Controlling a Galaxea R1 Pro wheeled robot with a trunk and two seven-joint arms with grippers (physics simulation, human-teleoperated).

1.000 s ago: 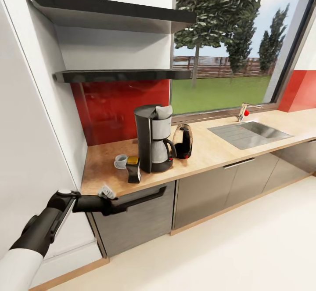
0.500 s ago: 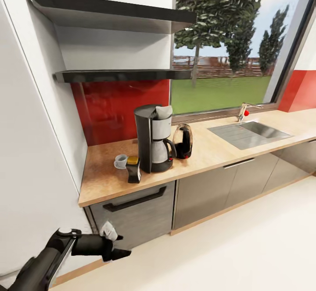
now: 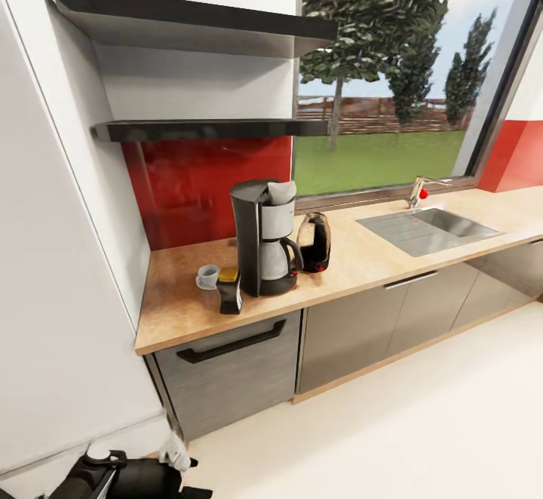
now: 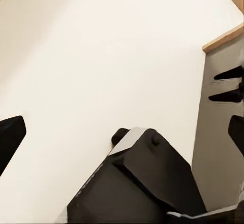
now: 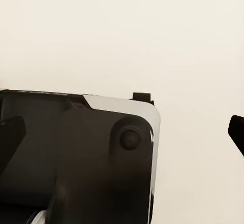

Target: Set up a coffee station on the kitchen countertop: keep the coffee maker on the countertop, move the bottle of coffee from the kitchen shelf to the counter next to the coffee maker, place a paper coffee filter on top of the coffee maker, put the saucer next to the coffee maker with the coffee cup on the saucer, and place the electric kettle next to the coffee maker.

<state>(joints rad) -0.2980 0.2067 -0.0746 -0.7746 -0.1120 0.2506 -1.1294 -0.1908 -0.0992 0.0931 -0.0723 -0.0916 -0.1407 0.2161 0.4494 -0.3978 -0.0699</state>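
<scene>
Dropping lower since before: left claw (image 3: 181, 476), below countertop (image 3: 181, 310).

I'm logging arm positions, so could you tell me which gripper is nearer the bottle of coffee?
Left, as far as I can tell. The left gripper hangs low below the counter's left end, well under the bottle of coffee. The right's position is unclear.

Left arm dropped a lot over the last second. Its black left gripper (image 3: 179, 463) with the white tag was level with the front edge of the tan wooden countertop (image 3: 173, 318), just above the long black drawer handle (image 3: 232, 341). Half a second later it was down by the base of the grey cabinet front (image 3: 226, 386). Now it sits at the very bottom of the head view, over the cream floor (image 3: 377, 439), forearm mostly out of frame.
</scene>
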